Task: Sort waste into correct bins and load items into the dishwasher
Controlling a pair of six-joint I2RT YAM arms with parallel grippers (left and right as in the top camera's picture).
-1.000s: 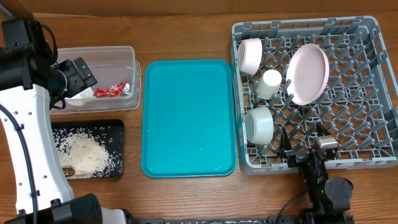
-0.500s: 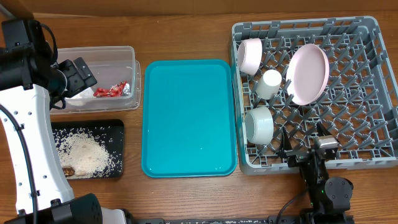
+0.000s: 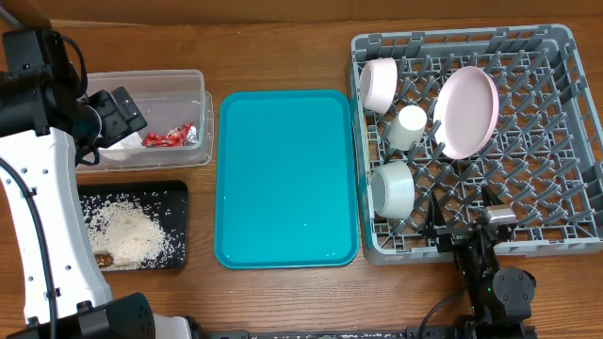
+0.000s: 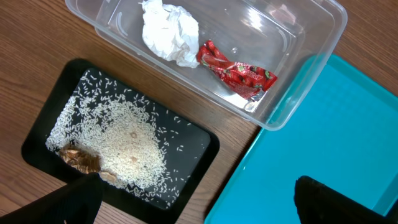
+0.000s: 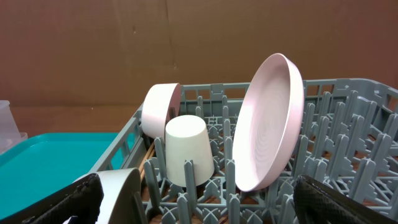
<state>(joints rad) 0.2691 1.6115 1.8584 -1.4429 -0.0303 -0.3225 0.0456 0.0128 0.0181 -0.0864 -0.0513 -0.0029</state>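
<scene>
The clear tub (image 3: 179, 83) holds a crumpled white tissue (image 4: 168, 31) and a red wrapper (image 3: 170, 137), also in the left wrist view (image 4: 239, 71). The black tray (image 3: 179, 191) holds rice grains (image 3: 127, 231) and brown scraps (image 4: 81, 158). My left gripper (image 3: 118, 118) hovers over the tub's left end, open and empty. The grey rack (image 3: 565, 141) holds a pink plate (image 3: 464, 111), a white cup (image 3: 408, 127), a pink bowl (image 3: 379, 85) and a white bowl (image 3: 391, 188). My right gripper (image 3: 462, 221) is at the rack's front edge, open and empty. Chopsticks (image 5: 149, 158) lie by the cup.
A large teal tray (image 3: 287, 179) lies between the bins and the rack, with nothing on it. The left arm's white body (image 3: 38, 217) runs along the table's left side beside the black tray. The right arm's base (image 3: 499, 287) sits in front of the rack.
</scene>
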